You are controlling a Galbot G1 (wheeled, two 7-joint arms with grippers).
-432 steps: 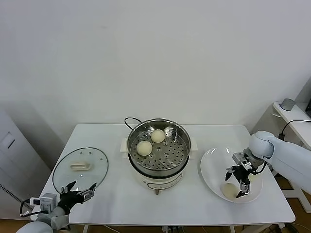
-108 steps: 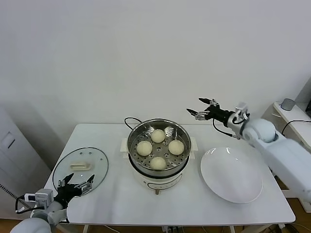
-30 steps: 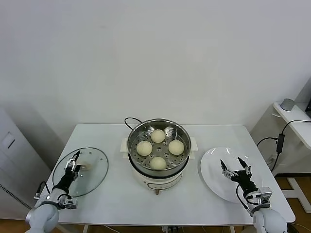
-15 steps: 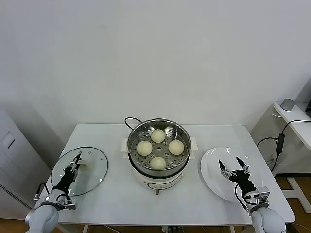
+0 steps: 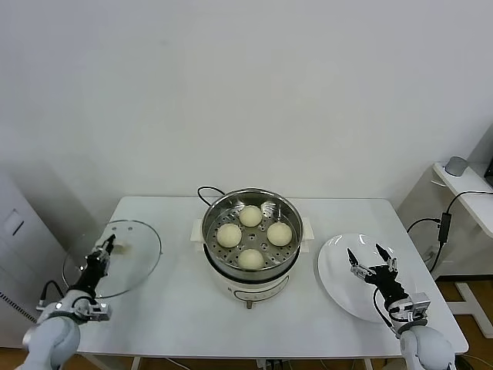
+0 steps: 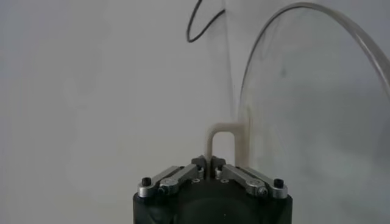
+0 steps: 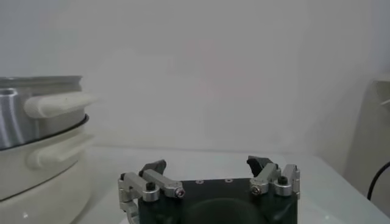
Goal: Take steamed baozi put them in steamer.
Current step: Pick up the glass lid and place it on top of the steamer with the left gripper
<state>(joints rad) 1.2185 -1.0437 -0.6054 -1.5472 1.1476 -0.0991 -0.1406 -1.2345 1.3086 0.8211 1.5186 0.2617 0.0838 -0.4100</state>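
Steamer: stands upright at table centre; its near wall hides the tray's front edge. Glass lid: tilted up on the left, its rim cut off in the left wrist view. Plate: right, apparently bare. Steamed baozi: four on the perforated tray, round, no long axis. Left gripper: pinching the lid handle. Right gripper: spread, above the plate.

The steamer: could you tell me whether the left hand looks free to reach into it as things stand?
Probably not: the left hand is shut on the glass lid's handle at the table's left edge, away from the steamer; it would need to release the lid first.
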